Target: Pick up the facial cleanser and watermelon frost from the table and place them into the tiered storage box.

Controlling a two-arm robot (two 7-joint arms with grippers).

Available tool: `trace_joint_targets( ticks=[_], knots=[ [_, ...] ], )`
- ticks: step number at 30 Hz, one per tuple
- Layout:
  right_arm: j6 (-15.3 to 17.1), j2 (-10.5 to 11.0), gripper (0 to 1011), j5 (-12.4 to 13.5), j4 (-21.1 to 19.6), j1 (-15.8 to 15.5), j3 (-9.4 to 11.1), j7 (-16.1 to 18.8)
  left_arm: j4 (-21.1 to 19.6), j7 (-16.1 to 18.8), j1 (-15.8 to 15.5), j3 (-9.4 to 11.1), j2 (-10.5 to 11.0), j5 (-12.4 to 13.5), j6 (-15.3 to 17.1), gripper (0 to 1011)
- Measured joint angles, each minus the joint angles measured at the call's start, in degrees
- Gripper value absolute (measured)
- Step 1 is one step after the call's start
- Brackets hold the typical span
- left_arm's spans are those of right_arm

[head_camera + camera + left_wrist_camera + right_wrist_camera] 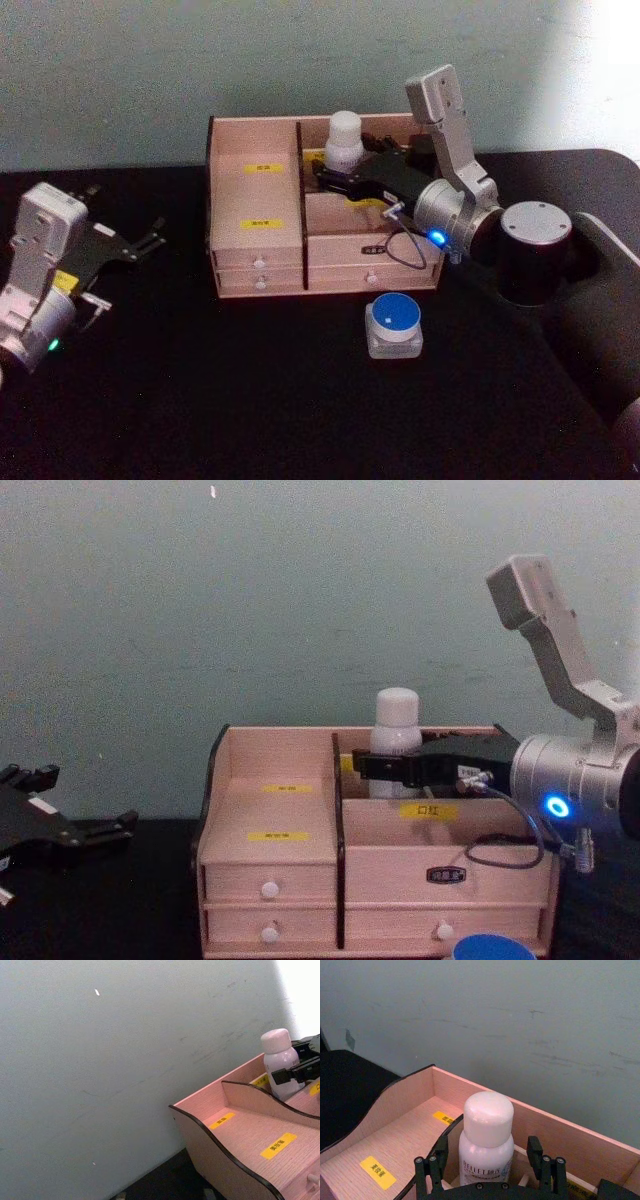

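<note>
blue-lidded jar [394,318] x1, free on open table [250,400], just before tiered storage box [256,245] | facial cleanser bottle [343,138] x1, upright in back-right compartment, beside divider | right gripper [487,1162] spread around it | left gripper [155,235] parked far left, fingers apart

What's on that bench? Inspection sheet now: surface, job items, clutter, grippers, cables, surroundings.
Surface: black tabletop.
Job's things: light wooden tiered storage box; white capped plastic bottle standing in its rear right compartment; small clear square jar with blue round lid on the table before the box.
Clutter: nothing seen.
Grippers: right gripper around the bottle, jaws open; left gripper at the table's left, jaws open.
Cables: thin dark loop at the right wrist.
Surroundings: grey-green wall.
</note>
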Motion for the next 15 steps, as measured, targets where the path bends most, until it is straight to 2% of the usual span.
trace_joint_targets(
  ticks=[8, 15],
  knots=[
    [0.04, 0.04, 1002, 0.06, -0.33, -0.13, 0.08, 0.02, 0.00, 0.00, 0.00, 0.00, 0.00, 0.00, 0.00, 1001],
    [0.25, 1.13, 1002, 0.18, -5.43, -2.26, 0.94, -0.39, 0.00, 0.00, 0.00, 0.00, 0.00, 0.00, 0.00, 1001]
  ],
)
